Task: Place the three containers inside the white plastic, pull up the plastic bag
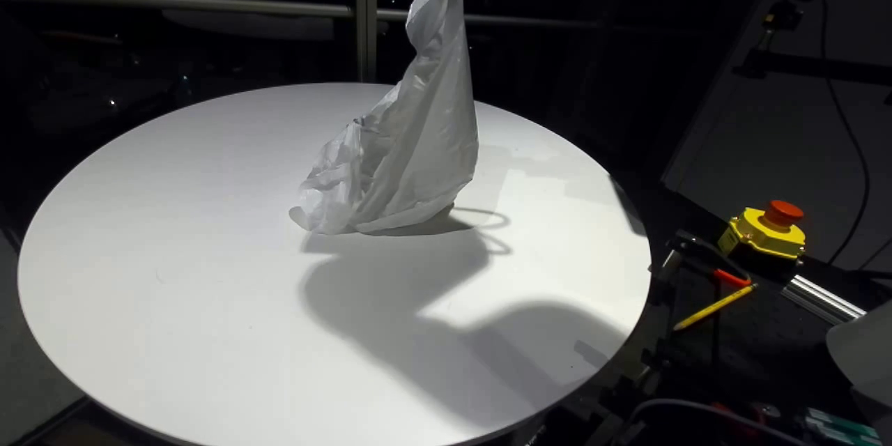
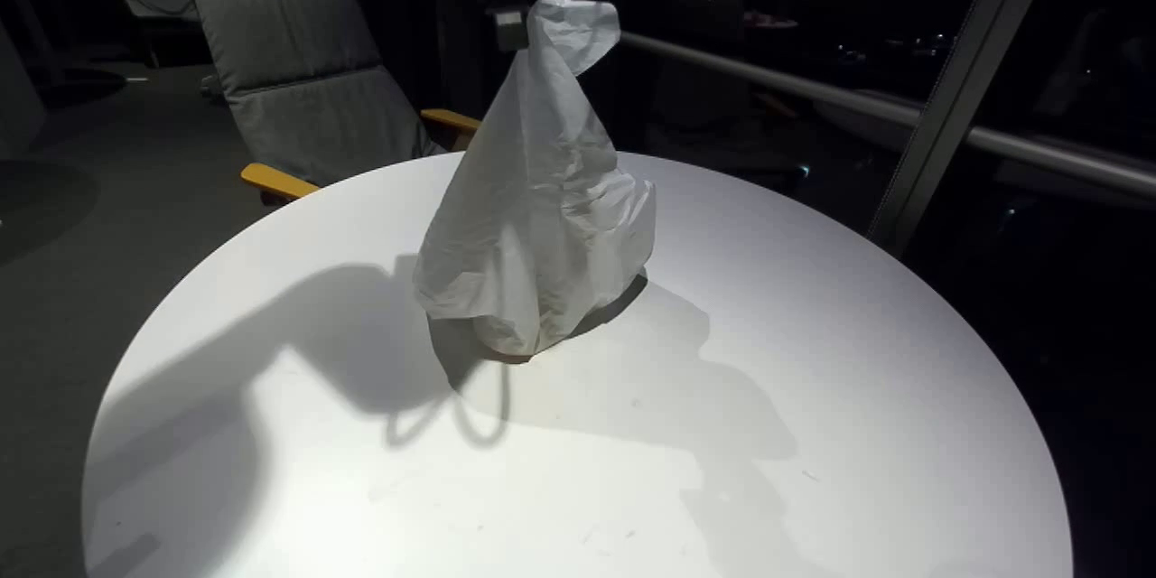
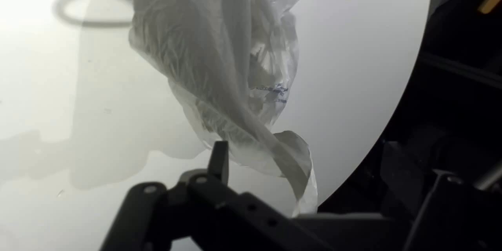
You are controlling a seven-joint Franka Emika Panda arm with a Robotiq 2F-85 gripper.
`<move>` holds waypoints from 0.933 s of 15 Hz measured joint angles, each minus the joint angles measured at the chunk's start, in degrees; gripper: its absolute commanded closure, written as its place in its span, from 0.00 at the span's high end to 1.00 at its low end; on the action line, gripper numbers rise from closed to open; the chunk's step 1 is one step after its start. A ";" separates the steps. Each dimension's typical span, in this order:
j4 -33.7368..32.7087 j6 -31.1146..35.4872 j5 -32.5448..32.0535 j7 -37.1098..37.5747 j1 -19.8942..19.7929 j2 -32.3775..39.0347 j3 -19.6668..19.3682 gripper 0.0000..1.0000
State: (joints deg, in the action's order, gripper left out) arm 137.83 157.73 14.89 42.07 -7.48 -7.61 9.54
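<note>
Gripper (image 3: 306, 145) spread; plastic bag (image 1: 425, 132) upright; chair (image 2: 302, 77), pencil (image 1: 714, 307) beside table (image 1: 174, 251).

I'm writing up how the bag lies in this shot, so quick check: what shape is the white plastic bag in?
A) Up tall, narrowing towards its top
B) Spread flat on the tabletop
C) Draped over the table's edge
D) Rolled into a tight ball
A: both exterior views show the white plastic bag rising high above the round table, wide low down and narrow near the top.
</note>
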 measured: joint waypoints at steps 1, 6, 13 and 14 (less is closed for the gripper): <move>0.36 -2.12 -5.11 2.75 -3.73 -1.68 4.10 0.99; -6.20 -20.52 -27.81 15.92 -2.62 -6.40 12.44 1.00; -16.61 -28.30 -41.63 16.14 10.82 11.27 12.71 1.00; -17.55 -27.71 -42.67 15.77 12.40 14.93 11.37 1.00</move>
State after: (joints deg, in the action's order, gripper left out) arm 120.28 130.02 -27.78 57.84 4.92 7.33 20.91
